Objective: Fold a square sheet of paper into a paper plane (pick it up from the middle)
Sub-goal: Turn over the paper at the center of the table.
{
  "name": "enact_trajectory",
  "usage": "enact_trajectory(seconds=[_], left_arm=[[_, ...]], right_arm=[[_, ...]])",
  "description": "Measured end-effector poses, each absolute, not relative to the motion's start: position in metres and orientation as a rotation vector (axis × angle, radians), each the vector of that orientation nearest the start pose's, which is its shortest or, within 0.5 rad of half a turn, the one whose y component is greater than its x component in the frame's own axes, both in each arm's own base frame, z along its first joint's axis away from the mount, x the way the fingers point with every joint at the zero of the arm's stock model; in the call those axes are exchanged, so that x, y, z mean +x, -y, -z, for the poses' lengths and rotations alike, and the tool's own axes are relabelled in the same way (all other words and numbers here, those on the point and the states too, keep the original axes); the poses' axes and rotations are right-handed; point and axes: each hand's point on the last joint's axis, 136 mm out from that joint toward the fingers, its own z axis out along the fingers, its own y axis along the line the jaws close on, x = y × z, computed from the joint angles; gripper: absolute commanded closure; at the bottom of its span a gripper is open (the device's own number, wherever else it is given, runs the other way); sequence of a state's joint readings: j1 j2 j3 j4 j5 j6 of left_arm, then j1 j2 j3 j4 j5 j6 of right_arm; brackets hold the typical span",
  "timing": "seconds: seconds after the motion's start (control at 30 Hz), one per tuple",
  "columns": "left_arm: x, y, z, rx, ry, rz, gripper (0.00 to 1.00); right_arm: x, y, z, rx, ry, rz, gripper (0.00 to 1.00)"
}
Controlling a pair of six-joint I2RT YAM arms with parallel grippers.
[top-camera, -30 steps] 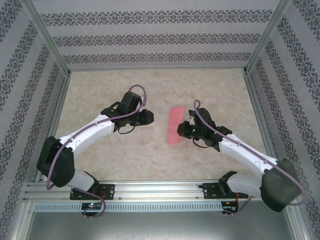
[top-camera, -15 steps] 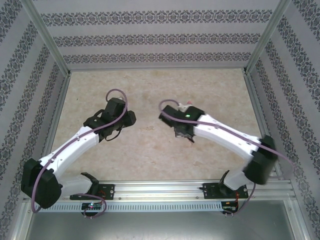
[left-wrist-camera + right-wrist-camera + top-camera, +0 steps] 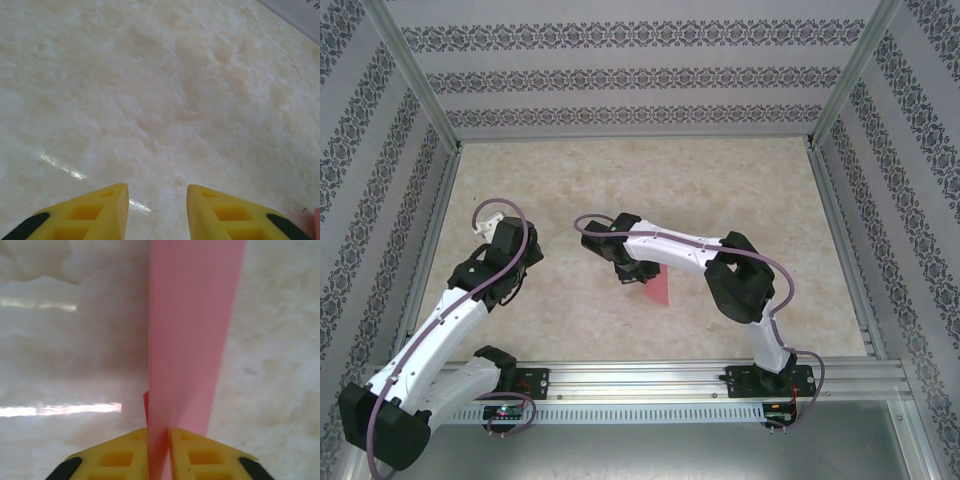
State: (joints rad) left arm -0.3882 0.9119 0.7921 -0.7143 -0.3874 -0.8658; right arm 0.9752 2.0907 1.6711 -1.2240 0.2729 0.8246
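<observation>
The paper plane [image 3: 195, 315] is a slim, tapering pink-red fold, standing on edge above the table in the right wrist view. My right gripper [image 3: 167, 440] is opening slightly around its narrow end, the yellow fingertips [image 3: 130, 450] a little apart on either side. From above, the right gripper [image 3: 628, 268] is reached over to left of centre, and the plane [image 3: 658, 287] pokes out beneath the forearm. My left gripper [image 3: 157, 210] is open over bare table with nothing between its fingers. From above, the left gripper [image 3: 512, 262] hangs well to the left of the plane.
The marbled beige table [image 3: 720, 180] is boxed in by patterned walls and aluminium posts [image 3: 415, 90]. A metal rail [image 3: 640, 380] carrying both arm bases runs along the near edge. The right arm's elbow [image 3: 738, 285] is folded over the table's right-hand part.
The right arm has turned and come lower, carrying the pink fold with it. The left arm has pulled back to the left and nearer the rail.
</observation>
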Motion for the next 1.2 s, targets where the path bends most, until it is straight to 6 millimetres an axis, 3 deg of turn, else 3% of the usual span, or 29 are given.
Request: enact_trajectory(seconds=[0.1,0.2,0.3,0.37,0.47,0.57,0.63,0.7,0.8,0.93,1.03,1.2], left_arm=[[0.270,0.039,-0.181,-0.702,-2.218,0.144,0.54],[0.270,0.042,-0.179,-0.649,-2.245,0.137,0.51],[0.270,0.051,-0.173,-0.569,-2.302,0.153,0.50],[0.271,0.063,-0.169,-0.502,-2.344,0.199,0.50],[0.274,0.090,-0.169,-0.396,-2.385,0.356,0.52],[0.282,0.130,-0.166,-0.283,-2.416,0.562,0.54],[0.282,0.163,-0.155,-0.183,-2.465,0.665,0.54],[0.275,0.199,-0.140,-0.069,-2.545,0.729,0.57],[0.271,0.247,-0.121,0.071,-2.649,0.781,0.61],[0.281,0.283,-0.098,0.125,-2.737,0.815,0.63],[0.289,0.294,-0.082,0.120,-2.786,0.809,0.64],[0.298,0.304,-0.062,0.115,-2.836,0.793,0.65]], right_arm=[[0.249,-0.309,-0.049,-0.245,-2.992,0.217,0.63],[0.248,-0.333,-0.050,-0.243,-3.011,0.037,0.58],[0.249,-0.351,-0.062,-0.225,-2.979,-0.179,0.53],[0.249,-0.350,-0.077,-0.207,-2.933,-0.292,0.52],[0.253,-0.332,-0.114,-0.156,-2.804,-0.399,0.45],[0.260,-0.300,-0.151,-0.058,-2.642,-0.458,0.39],[0.263,-0.274,-0.163,0.017,-2.559,-0.509,0.41],[0.268,-0.245,-0.158,0.121,-2.510,-0.542,0.41],[0.274,-0.200,-0.126,0.316,-2.483,-0.556,0.41],[0.255,-0.164,-0.079,0.483,-2.500,-0.592,0.42],[0.247,-0.162,-0.074,0.497,-2.488,-0.666,0.42],[0.251,-0.180,-0.087,0.444,-2.446,-0.822,0.41]])
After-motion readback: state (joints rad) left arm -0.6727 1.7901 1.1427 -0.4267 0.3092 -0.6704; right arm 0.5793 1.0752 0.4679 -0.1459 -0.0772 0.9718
